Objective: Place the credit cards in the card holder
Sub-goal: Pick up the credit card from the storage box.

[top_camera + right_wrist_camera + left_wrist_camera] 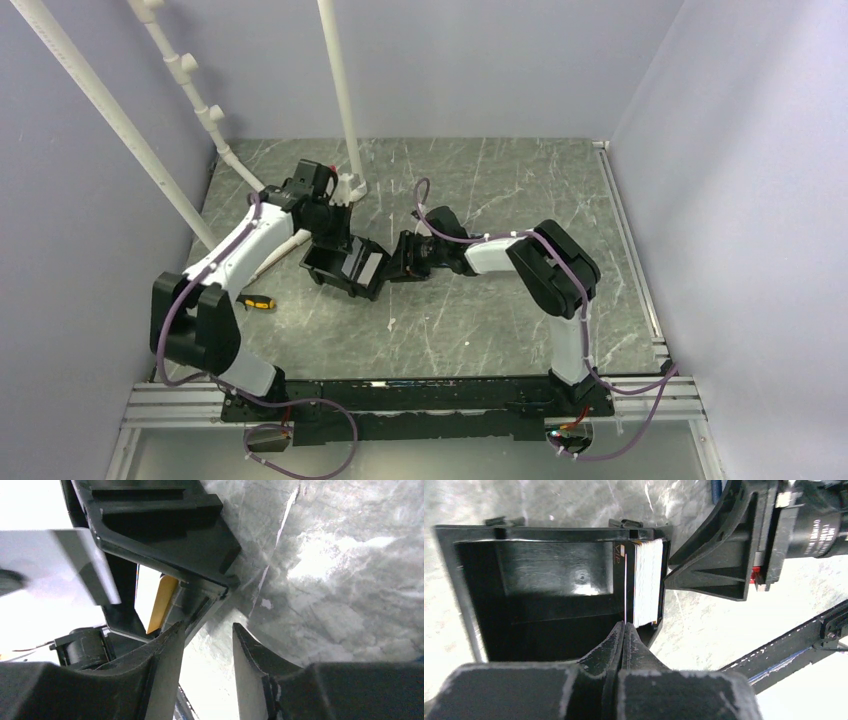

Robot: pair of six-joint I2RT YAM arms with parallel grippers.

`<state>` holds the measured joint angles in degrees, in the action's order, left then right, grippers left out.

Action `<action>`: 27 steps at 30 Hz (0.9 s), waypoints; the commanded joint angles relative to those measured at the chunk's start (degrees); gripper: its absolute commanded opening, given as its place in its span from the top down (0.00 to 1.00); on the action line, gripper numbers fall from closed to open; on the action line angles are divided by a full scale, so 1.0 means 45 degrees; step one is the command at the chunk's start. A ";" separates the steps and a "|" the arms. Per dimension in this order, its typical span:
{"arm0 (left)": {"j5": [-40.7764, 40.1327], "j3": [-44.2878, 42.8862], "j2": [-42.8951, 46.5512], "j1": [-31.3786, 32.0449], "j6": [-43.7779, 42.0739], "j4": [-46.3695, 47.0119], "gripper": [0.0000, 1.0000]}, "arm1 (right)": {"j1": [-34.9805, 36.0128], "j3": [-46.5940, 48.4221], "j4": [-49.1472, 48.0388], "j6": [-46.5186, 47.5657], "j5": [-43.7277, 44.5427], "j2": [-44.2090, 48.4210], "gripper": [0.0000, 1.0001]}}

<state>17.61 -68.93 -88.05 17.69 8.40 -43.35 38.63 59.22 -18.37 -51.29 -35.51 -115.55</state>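
The credit cards [647, 582] stand on edge as a tight pack inside the black bin [549, 535], pressed against the end wall of the bin that faces the right arm. The left wrist view shows their pale striped edges. Just beside the pack, on the side toward the middle of the bin, one card [619, 580] stands a little apart from the others, and its thin pale edge runs straight down to the left fingertips. The rest of the bin inside is glossy black.

The left end effector [624, 630] is over the long wall of the bin. Its jaws are clenched together on that separate card, as far as this view lets me see.

In the right wrist view, the edge of an orange card [162, 602] shows at the same end of the bin, behind the black wall.

The right end effector [205, 647] is just outside that end wall, low over the table [480, 310]. It is released: the jaws stand apart, only the marbled table shows in the gap, and one finger [167, 650] is very near the corner of the bin. I cannot tell if it touches.

On the far side of the bin from the right arm, near the left arm, a small yellow-handled tool [260, 302] lies on the table. Behind the bin, white pipes [340, 90] rise from the table.
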 commanded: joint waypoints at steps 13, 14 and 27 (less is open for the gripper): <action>0.0969 -0.3620 0.3430 0.0033 0.1234 -0.0372 1.00 | -0.0270 0.0362 0.2864 0.3842 0.1197 0.5795 0.33; 0.1466 -0.3525 0.3597 0.0018 0.1616 0.0195 1.00 | -0.0409 0.0019 0.1860 0.3402 0.0806 0.6305 0.32; 0.5657 -0.0799 0.3845 -0.0006 0.7546 0.8141 1.00 | -0.2190 -0.3089 -0.7576 -0.4071 -0.0231 0.7801 0.41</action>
<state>37.54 -75.07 -71.07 17.72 32.97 -20.05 28.95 47.90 -39.05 -60.47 -37.47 -81.91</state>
